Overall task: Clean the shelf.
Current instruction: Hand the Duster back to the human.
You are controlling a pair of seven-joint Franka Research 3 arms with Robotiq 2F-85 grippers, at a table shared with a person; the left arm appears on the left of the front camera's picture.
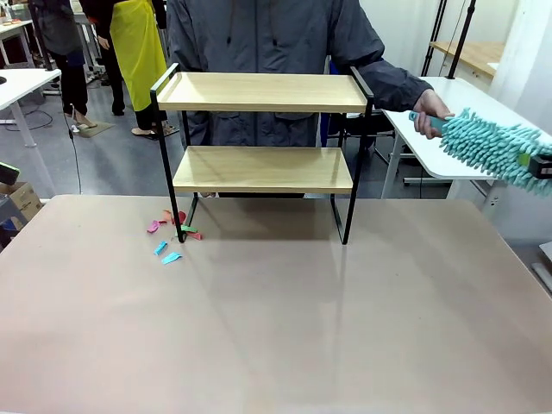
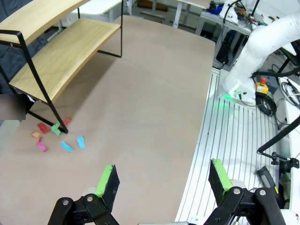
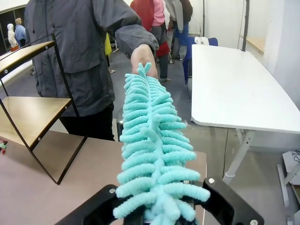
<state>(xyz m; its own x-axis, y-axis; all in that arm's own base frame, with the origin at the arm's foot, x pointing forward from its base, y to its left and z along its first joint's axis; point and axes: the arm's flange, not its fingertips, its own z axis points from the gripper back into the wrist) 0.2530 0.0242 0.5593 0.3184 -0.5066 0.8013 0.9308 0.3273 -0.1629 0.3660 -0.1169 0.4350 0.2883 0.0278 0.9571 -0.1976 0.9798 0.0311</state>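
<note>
Right end effector [image 3: 159, 211] grips duster [image 3: 152, 150]; left end effector [image 2: 164, 183] gapes; scraps [image 1: 172, 237] beside shelf [image 1: 259, 129].

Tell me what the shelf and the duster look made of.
Shelf: boards look like light wood or wood-look laminate, faint grain, matt; frame likely thin black-painted metal. Duster: soft turquoise chenille-like fingers, probably microfibre, fluffy and matt.

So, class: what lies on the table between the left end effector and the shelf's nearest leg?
In the left wrist view, bare tabletop, then small coloured scraps scattered around the shelf leg, ahead of the open left end effector.
</note>
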